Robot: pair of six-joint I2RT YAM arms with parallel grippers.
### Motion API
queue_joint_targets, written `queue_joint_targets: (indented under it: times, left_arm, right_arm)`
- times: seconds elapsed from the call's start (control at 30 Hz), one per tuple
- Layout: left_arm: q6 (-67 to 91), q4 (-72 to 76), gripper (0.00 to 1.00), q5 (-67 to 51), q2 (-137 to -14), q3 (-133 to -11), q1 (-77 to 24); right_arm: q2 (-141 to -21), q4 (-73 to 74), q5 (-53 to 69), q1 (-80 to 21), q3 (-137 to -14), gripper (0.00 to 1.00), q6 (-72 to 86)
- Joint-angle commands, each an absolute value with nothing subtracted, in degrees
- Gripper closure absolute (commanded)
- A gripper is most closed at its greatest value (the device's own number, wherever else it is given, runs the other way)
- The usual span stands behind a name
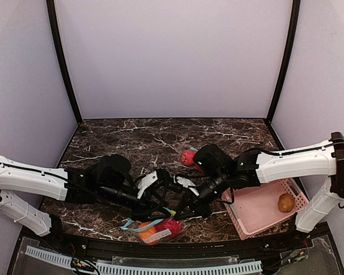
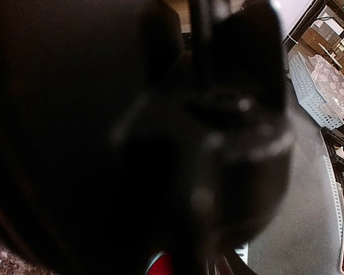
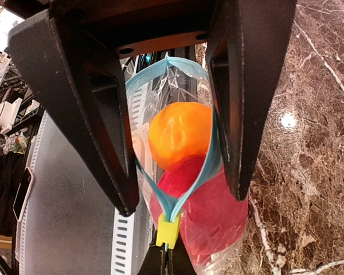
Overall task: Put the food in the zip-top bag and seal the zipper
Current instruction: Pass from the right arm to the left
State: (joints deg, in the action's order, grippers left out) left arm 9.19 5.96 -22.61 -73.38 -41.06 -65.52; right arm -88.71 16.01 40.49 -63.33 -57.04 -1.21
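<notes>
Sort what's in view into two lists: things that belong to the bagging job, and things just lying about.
Job:
zip-top bag, mouth open
orange fruit inside the bag
red fruit inside the bag
yellow zipper slider
red fruit in another zip-top bag on the table

Lying about:
pink basket
brown potato-like item in the basket

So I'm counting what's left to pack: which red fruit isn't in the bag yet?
None: the red fruit on the marble mid-table, behind the right arm, is already in another zip-top bag. The other red fruit already sits inside the zip-top bag with the orange one.
</notes>
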Motion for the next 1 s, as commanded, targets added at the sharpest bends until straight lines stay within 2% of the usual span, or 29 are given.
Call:
queue_joint_targets:
  times: [0.0, 0.1, 0.23, 0.33, 0.5, 0.63, 0.77, 0.97]
  left_arm:
    - [9.04, 4.68, 0.6, -21.98, -72.77, -38.94, -66.25]
    - [9.31, 4.32, 0.68, -22.0, -72.77, -38.85, -66.31]
    - [9.87, 3.0, 0.88, -22.97, -73.45, -39.65, -66.4]
    - [10.49, 2.32, 0.98, -23.13, -73.46, -39.61, -66.53]
    - [12.56, 3.03, 0.99, -21.63, -71.62, -37.9, -66.53]
    - [17.47, 7.46, 0.99, -19.94, -68.76, -35.6, -66.53]
    - [24.29, 11.24, 0.99, -19.27, -67.78, -34.52, -66.53]
    - [31.17, 13.34, 0.99, -17.15, -67.09, -34.12, -66.58]
  right_arm:
    - [-87.0, 12.65, 42.24, -62.78, -56.0, 1.0, -0.57]
    - [-86.85, 12.16, 42.54, -62.56, -55.69, 1.0, -0.21]
    - [-86.64, 11.83, 42.32, -62.22, -55.47, 1.0, 0.0]
    - [-85.51, 10.95, 41.31, -61.72, -54.65, 0.97, 1.05]
    - [-81.33, 7.48, 37.38, -60.96, -50.35, 0.66, 4.06]
    - [-77.43, 1.81, 33.2, -60.52, -44.93, 0.49, 8.17]
    - [-73.62, -7.58, 30.33, -60.84, -39.76, 0.43, 13.61]
    - [-71.68, -14.19, 23.01, -64.69, -37.1, 0.42, 17.45]
